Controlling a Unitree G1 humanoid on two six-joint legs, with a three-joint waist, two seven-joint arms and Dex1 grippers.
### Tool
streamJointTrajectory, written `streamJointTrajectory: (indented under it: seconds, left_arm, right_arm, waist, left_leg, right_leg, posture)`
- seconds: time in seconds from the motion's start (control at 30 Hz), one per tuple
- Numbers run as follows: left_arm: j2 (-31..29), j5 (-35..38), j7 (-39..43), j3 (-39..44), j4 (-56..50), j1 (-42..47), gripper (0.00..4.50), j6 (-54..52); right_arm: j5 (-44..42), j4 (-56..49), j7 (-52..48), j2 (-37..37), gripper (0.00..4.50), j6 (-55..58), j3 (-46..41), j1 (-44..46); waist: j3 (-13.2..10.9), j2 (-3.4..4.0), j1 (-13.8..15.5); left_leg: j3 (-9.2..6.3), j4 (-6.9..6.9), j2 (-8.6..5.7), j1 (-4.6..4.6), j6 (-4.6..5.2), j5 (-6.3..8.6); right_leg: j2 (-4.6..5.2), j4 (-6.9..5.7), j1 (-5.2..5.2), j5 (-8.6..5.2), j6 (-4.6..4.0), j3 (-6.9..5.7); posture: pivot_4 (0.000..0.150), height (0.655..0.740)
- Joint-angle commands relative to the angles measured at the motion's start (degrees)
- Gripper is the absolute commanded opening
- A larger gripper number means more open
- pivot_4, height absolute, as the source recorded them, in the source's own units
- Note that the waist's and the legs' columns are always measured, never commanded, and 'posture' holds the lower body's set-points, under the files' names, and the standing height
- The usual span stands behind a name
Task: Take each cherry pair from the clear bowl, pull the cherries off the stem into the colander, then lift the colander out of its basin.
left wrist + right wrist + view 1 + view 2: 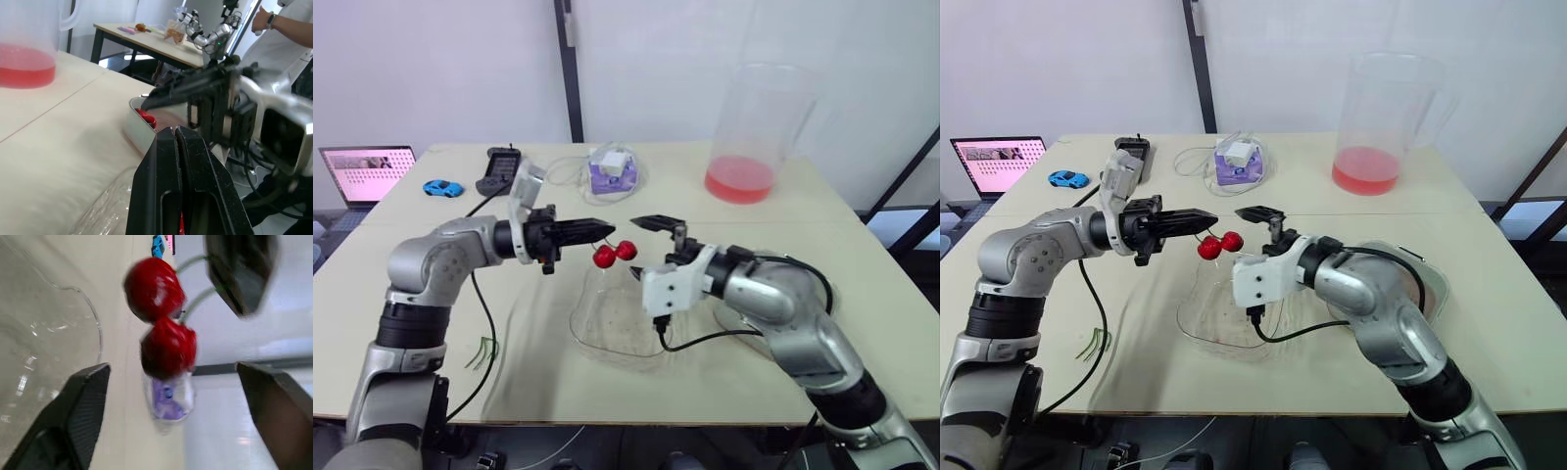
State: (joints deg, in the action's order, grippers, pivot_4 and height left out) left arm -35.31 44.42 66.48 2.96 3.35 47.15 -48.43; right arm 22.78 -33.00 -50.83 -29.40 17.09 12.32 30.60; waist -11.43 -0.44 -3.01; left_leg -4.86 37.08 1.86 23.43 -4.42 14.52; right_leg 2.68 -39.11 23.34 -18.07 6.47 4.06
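My right arm [1371, 313] hides most of the basin [1433, 284], at three o'clock from the clear bowl [1193, 318]. The table [1489, 323] hides the bottom of the laptop [999, 162], at ten o'clock. Close to my right wrist camera, the cherry pair [164, 328] looks blurry.

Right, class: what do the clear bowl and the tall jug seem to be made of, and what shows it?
Clear bowl, near the held cherry pair: probably thin transparent plastic, glossy; the table shows through and its rim looks wavy. Tall jug: clear plastic or glass, cannot tell which; red liquid shows through its wall.
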Motion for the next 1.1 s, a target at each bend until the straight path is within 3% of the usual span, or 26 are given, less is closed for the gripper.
streamJointTrajectory:
  seconds: [0.03, 0.17, 0.33, 0.47, 0.73, 0.83, 0.93, 1.1]
  left_arm:
    - [-0.95, 0.37, 2.07, 0.40, -0.92, 0.76, 0.00, 0.40]
    - [-1.05, 0.71, 3.90, 0.18, -1.24, 0.89, 0.00, 0.30]
    - [-1.40, 2.09, 7.13, -0.37, -2.78, 0.49, 0.00, -1.22]
    - [-0.86, 3.30, 7.59, -0.41, -3.57, 0.31, 0.00, -2.72]
    - [-0.21, 3.99, 6.43, -0.26, -5.48, -0.44, 0.00, -3.45]
    - [-0.43, 3.99, 6.50, -0.28, -5.90, -0.45, 0.00, -3.60]
    - [-0.34, 3.88, 6.33, -0.24, -5.99, -0.39, 0.00, -3.43]
    - [0.53, 4.13, 5.48, 0.15, -5.84, -0.07, 0.00, -3.14]
  right_arm:
    - [-12.33, -6.82, -6.82, -0.69, 4.11, 12.70, -5.67, -3.45]
    - [-24.71, -11.23, -8.15, 0.66, 4.11, 32.07, -13.22, -1.84]
    - [-41.98, -10.42, -9.81, 3.37, 4.11, 57.45, -23.14, 9.48]
    - [-44.72, -7.85, -6.66, 0.96, 4.11, 55.96, -19.53, 11.32]
    - [-51.94, -4.61, -0.86, 3.48, 4.11, 55.64, -16.50, 10.99]
    - [-54.12, -4.02, 0.75, 3.35, 3.19, 55.04, -16.49, 10.39]
    - [-55.65, -3.69, 1.65, 2.08, 1.74, 54.09, -15.89, 10.09]
    - [-58.18, -3.08, 3.37, 0.94, 1.74, 52.88, -15.46, 9.80]
  waist:
    - [0.00, 0.00, 0.30]
    - [0.00, 0.00, 0.35]
    - [-0.01, 0.04, 0.28]
    - [0.00, 0.02, 0.53]
    - [0.00, 0.02, 0.32]
    - [0.00, 0.02, 0.38]
    - [0.00, 0.02, 0.38]
    - [0.00, 0.02, 0.39]
  left_leg:
    - [0.00, 0.00, 0.00, 0.00, 0.02, 0.01]
    - [0.01, 0.00, -0.01, -0.03, 0.10, 0.06]
    - [0.01, -0.02, -0.01, -0.06, 0.10, 0.05]
    - [0.00, -0.04, -0.01, -0.05, 0.12, 0.07]
    - [0.01, -0.03, -0.01, -0.03, 0.13, 0.07]
    - [0.01, -0.03, -0.01, -0.03, 0.13, 0.07]
    - [0.01, -0.03, -0.01, -0.03, 0.13, 0.07]
    - [0.01, -0.03, -0.01, -0.03, 0.13, 0.07]
  right_leg:
    - [0.01, -0.01, -0.01, 0.00, 0.00, 0.00]
    - [0.01, -0.02, -0.02, 0.00, 0.00, 0.01]
    - [0.00, -0.07, -0.01, 0.00, 0.00, 0.02]
    - [0.01, -0.01, -0.05, 0.00, 0.00, -0.02]
    - [0.00, -0.03, 0.00, 0.00, 0.00, 0.00]
    - [0.01, -0.03, 0.00, 0.00, 0.00, 0.00]
    - [0.00, -0.03, 0.00, 0.00, 0.00, 0.00]
    - [0.00, -0.02, 0.00, 0.00, 0.00, 0.00]
  posture:
    - [0.150, 0.7332]
    - [0.150, 0.7332]
    - [0.150, 0.7332]
    - [0.150, 0.7332]
    - [0.150, 0.7332]
    - [0.150, 0.7332]
    - [0.150, 0.7332]
    - [0.150, 0.7332]
